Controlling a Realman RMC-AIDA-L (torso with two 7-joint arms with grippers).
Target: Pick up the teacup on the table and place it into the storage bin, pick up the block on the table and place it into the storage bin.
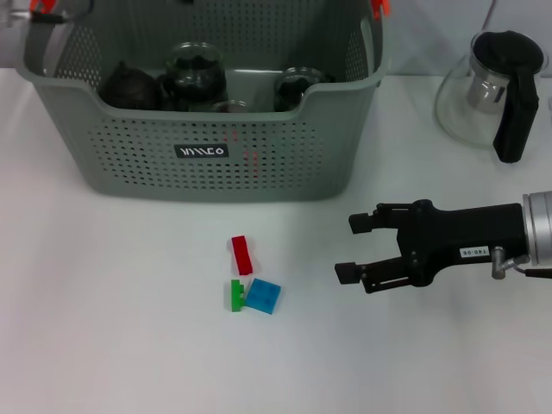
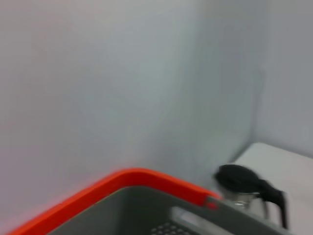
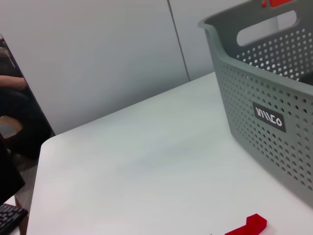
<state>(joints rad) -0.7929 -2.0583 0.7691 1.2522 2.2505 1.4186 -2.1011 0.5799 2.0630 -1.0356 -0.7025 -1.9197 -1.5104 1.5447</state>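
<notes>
Head view: the storage bin (image 1: 216,129) stands at the far side of the white counter (image 1: 103,328) and holds several glass vessels and a dark round object. Three blocks lie together on the counter in front of the bin: a red block (image 1: 242,254), a green block (image 1: 235,296) and a blue block (image 1: 262,296). The right gripper (image 1: 355,247) hovers to the right of the blocks, fingers released and empty. A glass teapot (image 1: 496,90) stands at the far right.

Left wrist view: the bin's orange rim (image 2: 132,178) and the teapot show; the left gripper is out of sight.

Right wrist view: the bin's labelled wall and the red block appear.
</notes>
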